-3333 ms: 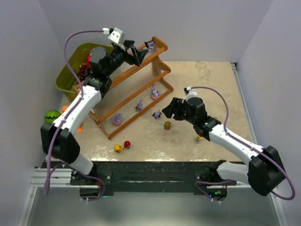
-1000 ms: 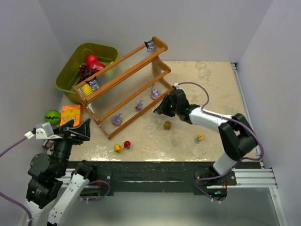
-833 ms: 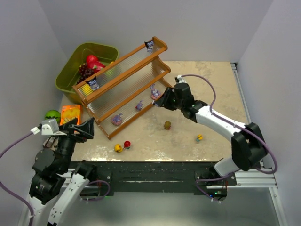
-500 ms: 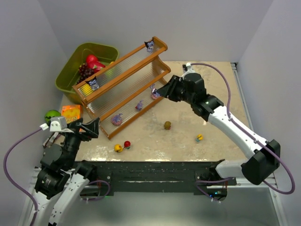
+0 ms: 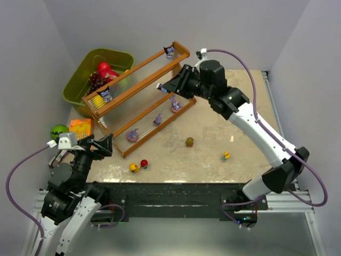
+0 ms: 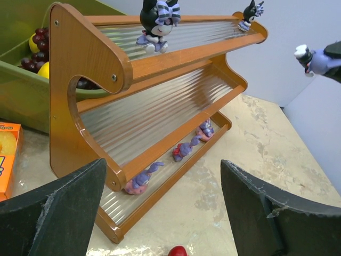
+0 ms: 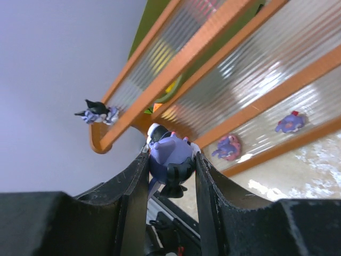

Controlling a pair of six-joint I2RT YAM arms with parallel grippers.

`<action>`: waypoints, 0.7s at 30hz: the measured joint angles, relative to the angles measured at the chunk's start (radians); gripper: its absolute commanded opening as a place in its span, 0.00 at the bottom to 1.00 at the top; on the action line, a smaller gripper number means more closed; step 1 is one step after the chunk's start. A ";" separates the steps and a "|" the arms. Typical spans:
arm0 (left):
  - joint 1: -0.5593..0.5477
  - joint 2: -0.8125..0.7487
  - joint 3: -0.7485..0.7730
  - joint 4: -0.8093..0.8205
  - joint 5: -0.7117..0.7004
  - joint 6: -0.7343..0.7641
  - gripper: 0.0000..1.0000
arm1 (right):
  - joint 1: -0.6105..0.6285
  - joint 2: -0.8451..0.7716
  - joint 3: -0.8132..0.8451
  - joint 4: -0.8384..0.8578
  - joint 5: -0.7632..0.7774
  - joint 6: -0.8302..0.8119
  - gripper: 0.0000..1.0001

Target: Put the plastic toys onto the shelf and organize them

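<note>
Down at the near left corner, my left gripper (image 5: 96, 145) hangs wide open, nothing in it. Next right, yellow toy (image 5: 134, 168) and red toy (image 5: 144, 163) sit loose on the table (image 5: 228, 127) before the shelf (image 6: 80, 96). Shelf's long axis runs diagonal, near-left to far-right. Dark figurines (image 6: 157, 21) are on the top tier, purple bunnies (image 6: 143, 178) along the bottom one. My right gripper (image 5: 171, 85) is part closed on a purple-and-dark figurine (image 7: 169, 162), airborne beside the shelf's far-right end, not touching as far as I can tell. Its pale-tipped end pokes past the fingertips toward the shelf, long axis roughly along the fingers. Step I read: carrying to place. Next I need to lower onto a tier, stand it upright, then let go. Further right, olive toy (image 5: 189, 142) and second yellow toy (image 5: 226, 156) wait.
</note>
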 measured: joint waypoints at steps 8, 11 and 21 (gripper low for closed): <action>0.000 -0.001 0.000 0.000 -0.011 0.000 0.92 | 0.019 0.123 0.198 -0.061 -0.003 0.023 0.00; 0.000 -0.002 0.000 0.000 -0.013 0.000 0.92 | 0.024 0.160 0.248 -0.074 -0.003 0.033 0.00; 0.000 -0.011 -0.004 0.001 -0.015 0.000 0.92 | 0.053 0.273 0.318 -0.079 0.019 0.115 0.00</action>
